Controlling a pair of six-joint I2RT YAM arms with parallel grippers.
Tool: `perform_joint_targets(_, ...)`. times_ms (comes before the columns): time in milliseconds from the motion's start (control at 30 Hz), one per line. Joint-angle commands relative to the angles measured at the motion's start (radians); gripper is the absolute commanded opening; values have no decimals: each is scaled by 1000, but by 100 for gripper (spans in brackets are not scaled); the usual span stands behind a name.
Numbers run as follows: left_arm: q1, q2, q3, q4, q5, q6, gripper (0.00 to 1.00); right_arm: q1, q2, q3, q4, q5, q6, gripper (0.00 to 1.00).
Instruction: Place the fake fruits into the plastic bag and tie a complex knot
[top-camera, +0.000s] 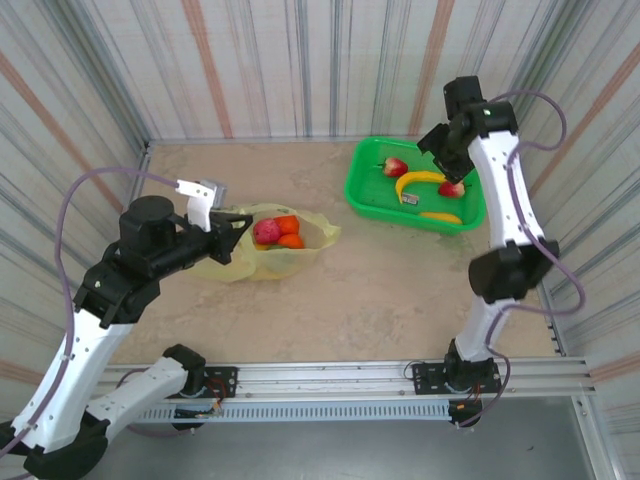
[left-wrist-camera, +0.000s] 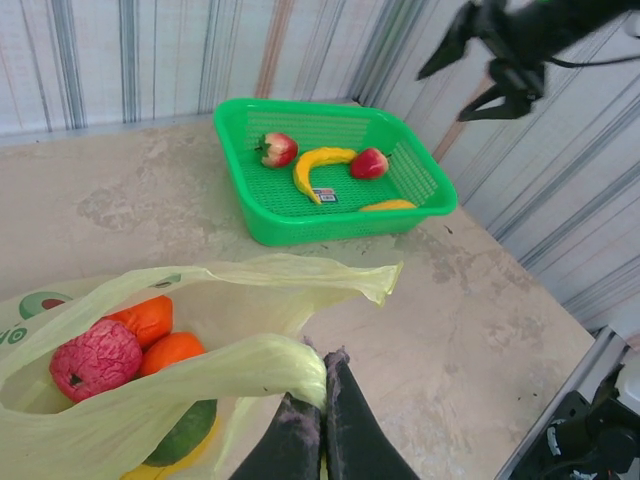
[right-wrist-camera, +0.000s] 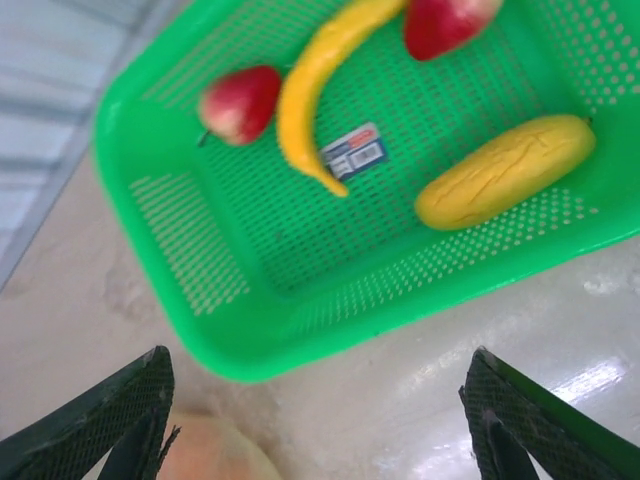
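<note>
Showing four fruits (left-wrist-camera: 96, 358) in the bag (left-wrist-camera: 300, 275), four in basket (left-wrist-camera: 300, 225); left tool (left-wrist-camera: 322, 362) pinches bag, right tool (right-wrist-camera: 316, 400) gapes.

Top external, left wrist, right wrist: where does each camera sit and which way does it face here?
Top external: high behind the robot, looking down on the table; the left arm is at the plastic bag, the right arm over the green basket.
Left wrist: above the bag, facing across to the basket; its left fingers, shut on the bag's rim, show.
Right wrist: above the basket's edge, facing down; its right fingers, open, show at both lower corners.
Shared: all three see the basket's curved banana.
</note>
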Motion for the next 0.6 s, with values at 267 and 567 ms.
perform_joint_targets(267, -31, 8, -15, 57, -8, 18, 0, -171, 319, 109, -288, -97, 494, 78)
perform_joint_targets(567, -55, 10, -11, 48, -23, 30, 0, -187, 399, 120, -219, -169, 636, 76)
